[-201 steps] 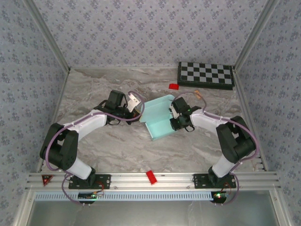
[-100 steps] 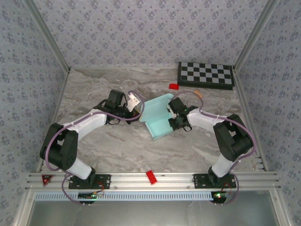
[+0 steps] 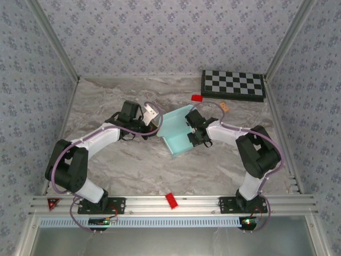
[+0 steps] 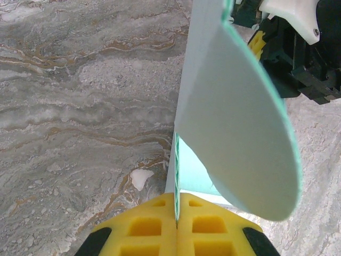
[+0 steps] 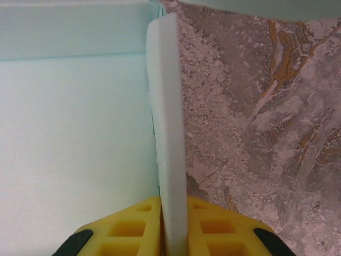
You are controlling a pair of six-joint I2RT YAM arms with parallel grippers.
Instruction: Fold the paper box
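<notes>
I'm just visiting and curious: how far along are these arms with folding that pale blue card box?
Done: the pale light-blue card box has side walls standing. In hand: the left pincer grips one edge, the right pincer pinches one wall. Remaining: the rounded flap is not yet tucked.

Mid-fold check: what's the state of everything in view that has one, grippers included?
paper box: partly folded, walls raised, top open, held from both sides.
left gripper: jaws shut on a thin edge of the paper box.
right gripper: jaws shut on an upright wall of the paper box.
checkerboard: lying flat in the far right corner, untouched.
</notes>
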